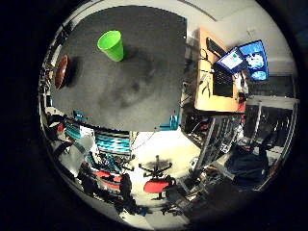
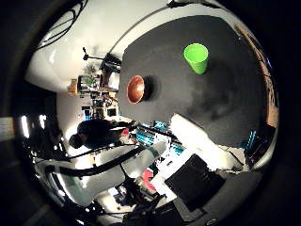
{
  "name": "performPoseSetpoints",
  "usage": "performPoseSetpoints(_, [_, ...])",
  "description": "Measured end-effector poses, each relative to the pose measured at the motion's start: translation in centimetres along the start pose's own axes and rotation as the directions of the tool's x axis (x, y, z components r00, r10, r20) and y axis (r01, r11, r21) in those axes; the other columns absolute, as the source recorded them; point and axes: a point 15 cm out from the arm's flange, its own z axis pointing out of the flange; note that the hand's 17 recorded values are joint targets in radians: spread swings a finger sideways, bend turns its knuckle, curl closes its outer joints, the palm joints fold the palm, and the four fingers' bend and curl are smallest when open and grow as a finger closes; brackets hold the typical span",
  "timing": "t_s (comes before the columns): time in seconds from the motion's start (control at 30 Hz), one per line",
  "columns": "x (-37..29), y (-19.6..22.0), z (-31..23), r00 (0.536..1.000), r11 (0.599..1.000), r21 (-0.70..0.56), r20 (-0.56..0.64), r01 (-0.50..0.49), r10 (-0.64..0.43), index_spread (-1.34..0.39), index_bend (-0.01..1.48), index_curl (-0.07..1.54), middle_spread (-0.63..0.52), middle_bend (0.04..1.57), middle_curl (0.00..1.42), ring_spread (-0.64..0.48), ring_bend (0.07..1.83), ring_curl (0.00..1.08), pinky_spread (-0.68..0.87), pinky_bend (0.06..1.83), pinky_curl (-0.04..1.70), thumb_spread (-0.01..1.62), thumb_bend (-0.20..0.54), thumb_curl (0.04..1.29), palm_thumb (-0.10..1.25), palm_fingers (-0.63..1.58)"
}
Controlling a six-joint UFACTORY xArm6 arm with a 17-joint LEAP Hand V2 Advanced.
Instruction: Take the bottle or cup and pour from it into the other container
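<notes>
A bright green plastic cup (image 1: 111, 45) stands upright on the dark grey table (image 1: 139, 96), its mouth open and nothing visible inside. A brown wooden bowl (image 2: 136, 89) sits near one edge of the same table, a short way from the cup. Both look small, so my right hand is well above the table and apart from both. White and black parts of the hand (image 2: 193, 179) and arm show at the edge of the thumb side view. Nothing is held against the palm.
Beside the table stands a wooden desk (image 1: 211, 91) with a laptop and a monitor. Beyond the table's edge the floor holds red office chairs (image 1: 156, 185), racks and boxes. A person (image 2: 94, 132) sits off the table near the bowl's side.
</notes>
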Motion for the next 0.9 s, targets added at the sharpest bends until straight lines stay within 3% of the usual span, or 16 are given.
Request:
performPoseSetpoints(0.13, [0.6, -0.4, 0.1, 1.0, 0.999, 0.042, 0.014, -0.021, 0.02, -0.33, 0.15, 0.26, 0.0, 0.2, 0.34, 0.16, 0.3, 0.26, 0.42, 0.38, 0.31, 1.06, -0.024, 0.36, 0.67, 0.2])
performPoseSetpoints(0.47, [2.1, -2.6, 3.3, 0.97, 0.974, 0.182, 0.223, -0.138, 0.096, -0.29, 0.15, 0.25, 0.03, 0.21, 0.34, 0.16, 0.32, 0.26, 0.42, 0.43, 0.31, 1.06, -0.023, 0.35, 0.67, 0.16])
performPoseSetpoints(0.63, [3.1, -3.5, 5.3, 0.937, 0.952, 0.228, 0.33, -0.202, 0.12, -0.28, 0.15, 0.26, 0.05, 0.21, 0.34, 0.18, 0.31, 0.25, 0.43, 0.45, 0.31, 1.07, -0.023, 0.36, 0.67, 0.13])
performPoseSetpoints(0.9, [5.5, -4.4, 9.1, 0.843, 0.899, 0.285, 0.517, -0.334, 0.149, -0.24, 0.15, 0.26, 0.1, 0.2, 0.33, 0.19, 0.32, 0.26, 0.42, 0.47, 0.31, 1.07, -0.026, 0.36, 0.65, 0.08])
